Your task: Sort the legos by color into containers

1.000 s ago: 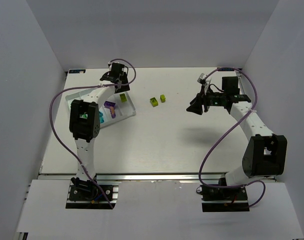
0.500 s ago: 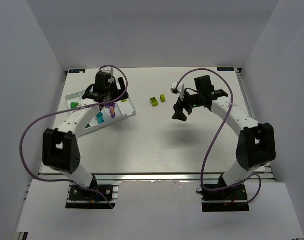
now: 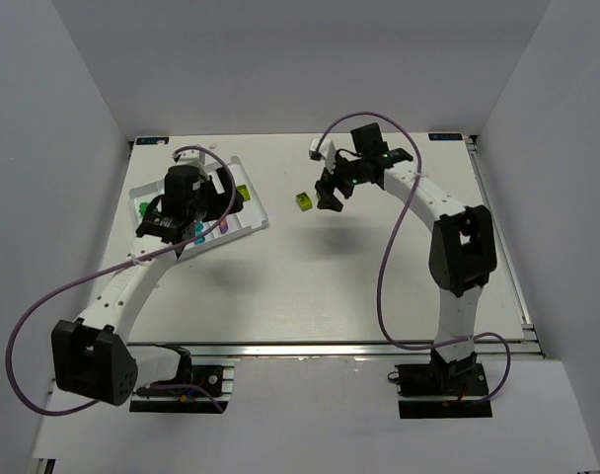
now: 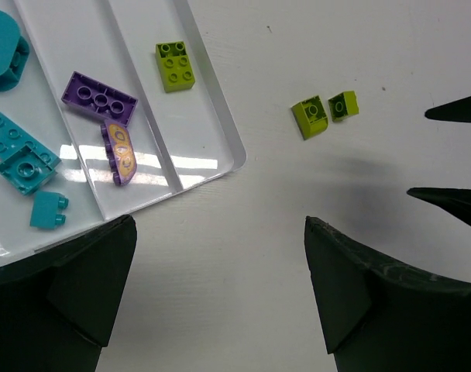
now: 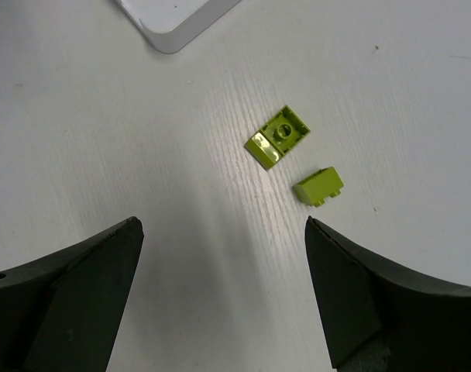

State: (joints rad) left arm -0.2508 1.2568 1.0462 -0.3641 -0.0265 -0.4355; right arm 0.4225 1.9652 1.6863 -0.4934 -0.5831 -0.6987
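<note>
Left wrist view: one white table (image 4: 390,46) carries one white rectangular plastic tray (image 4: 220,124) with ridged compartments. My left gripper (image 4: 220,222) and right gripper (image 5: 221,222) both gape, gripping nothing. In the tray, each colour in its own compartment: four cyan bricks (image 4: 11,139), two purple pieces (image 4: 100,99), one yellow-green brick (image 4: 175,66). Two loose yellow-green bricks (image 5: 277,137) lie close together on the table, beside the tray

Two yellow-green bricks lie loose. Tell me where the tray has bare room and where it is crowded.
The rightmost compartment is mostly bare: free floor from its one yellow-green brick to the tray's rounded corner. Purple bricks occupy the next compartment; cyan bricks crowd the one beyond.
</note>
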